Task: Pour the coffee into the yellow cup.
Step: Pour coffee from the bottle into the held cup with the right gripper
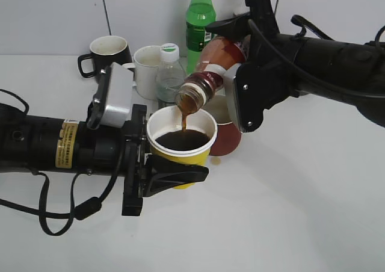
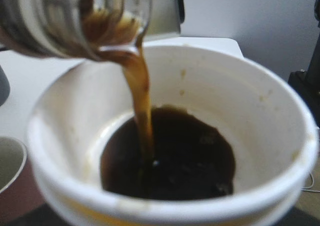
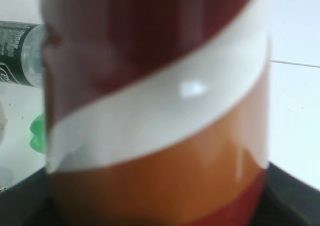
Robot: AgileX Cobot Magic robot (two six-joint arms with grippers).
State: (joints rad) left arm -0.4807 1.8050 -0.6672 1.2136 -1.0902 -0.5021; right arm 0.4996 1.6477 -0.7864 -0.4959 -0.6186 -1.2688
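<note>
Pouring is under way: the right gripper (image 1: 231, 73) is clamped around the coffee bottle (image 1: 210, 70) and holds it tipped mouth-down, so a thin stream of coffee (image 1: 184, 120) falls from the neck into the yellow cup (image 1: 181, 141). The left gripper (image 1: 171, 173) is closed on the cup's lower wall and holds it just under the bottle's mouth, seemingly lifted off the table (image 1: 301, 212), which keeps the drop short and the stream inside the rim. In the left wrist view the stream (image 2: 141, 103) lands toward the left of the dark pool, which covers the bottom and sits well below the rim, so there is room for more. Behind the cup stand a black mug (image 1: 107, 53), a white mug (image 1: 146, 68), a clear bottle (image 1: 169, 73), a green bottle (image 1: 200, 24) and a red cup (image 1: 227, 133), all near enough that a swing of the bottle could knock them.
</note>
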